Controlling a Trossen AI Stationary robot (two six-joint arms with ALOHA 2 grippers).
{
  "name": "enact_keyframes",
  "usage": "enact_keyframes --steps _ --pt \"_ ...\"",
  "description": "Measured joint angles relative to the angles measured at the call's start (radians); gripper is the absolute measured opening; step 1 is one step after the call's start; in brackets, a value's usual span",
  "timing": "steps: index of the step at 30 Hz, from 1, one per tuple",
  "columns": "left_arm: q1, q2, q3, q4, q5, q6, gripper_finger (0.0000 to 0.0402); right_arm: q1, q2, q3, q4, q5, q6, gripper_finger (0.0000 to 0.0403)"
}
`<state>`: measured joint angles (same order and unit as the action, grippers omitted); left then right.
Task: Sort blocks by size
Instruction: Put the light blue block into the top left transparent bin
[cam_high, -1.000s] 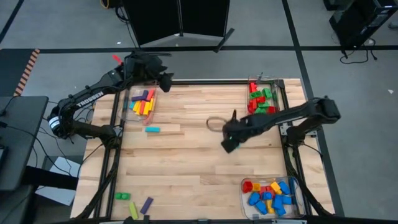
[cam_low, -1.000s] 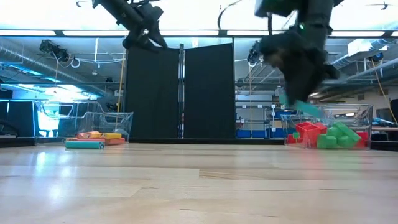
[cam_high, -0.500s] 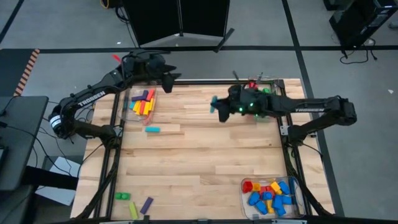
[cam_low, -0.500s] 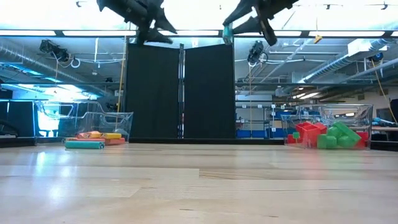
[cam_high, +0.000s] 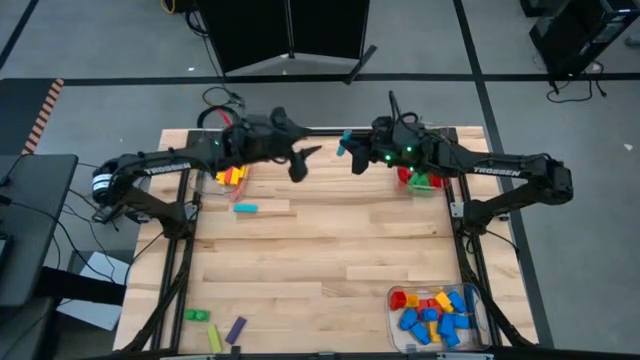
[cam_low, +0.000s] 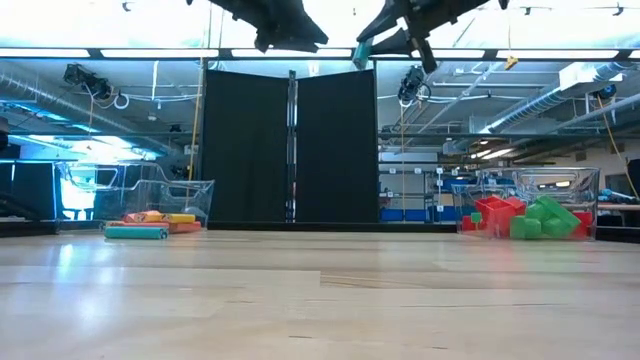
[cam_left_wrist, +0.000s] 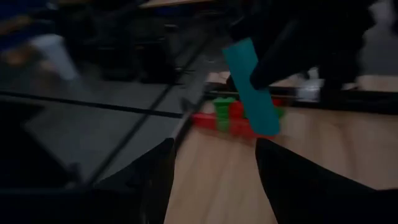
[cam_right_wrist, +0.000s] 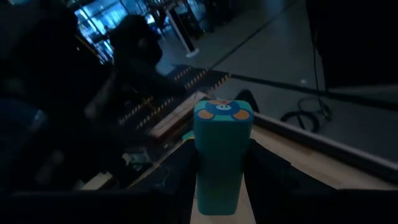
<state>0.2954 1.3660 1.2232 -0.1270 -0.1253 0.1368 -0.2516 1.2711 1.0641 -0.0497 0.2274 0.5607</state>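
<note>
teal block (cam_right_wrist: 222, 155) pinched by right end effector (cam_high: 352, 158), left end effector (cam_high: 305, 160) spread, facing it

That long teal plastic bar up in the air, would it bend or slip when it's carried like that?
The long teal plastic bar probably stays stiff: it juts straight out of the right tool. Its smooth, glossy faces suggest that it could slip. Its flat sides suggest that it would rest rather than roll.

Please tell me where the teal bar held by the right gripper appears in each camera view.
High view: teal bar, far edge, centre.
Low view: teal bar, top, in the right gripper.
Left wrist view, upper centre.
Right wrist view, centre.
Shared landmark: red and green blocks.
</note>
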Motion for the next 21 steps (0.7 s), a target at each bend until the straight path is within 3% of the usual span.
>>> enact_keyframes --steps 6,14,21 --pt "-0.121 0.082 0.000 0.089 -0.291 0.006 0.0229 -0.013 -0.001 0.000 0.056 -0.016 -0.069 0.0123" --pt "-0.214 0.161 0.000 0.290 -0.431 -0.017 0.0229 -0.024 -0.001 0.000 0.067 -0.019 -0.140 0.0123" --pt "-0.211 0.163 0.000 0.294 -0.488 -0.134 0.0228 -0.025 -0.001 0.000 0.103 -0.078 -0.198 0.0123"
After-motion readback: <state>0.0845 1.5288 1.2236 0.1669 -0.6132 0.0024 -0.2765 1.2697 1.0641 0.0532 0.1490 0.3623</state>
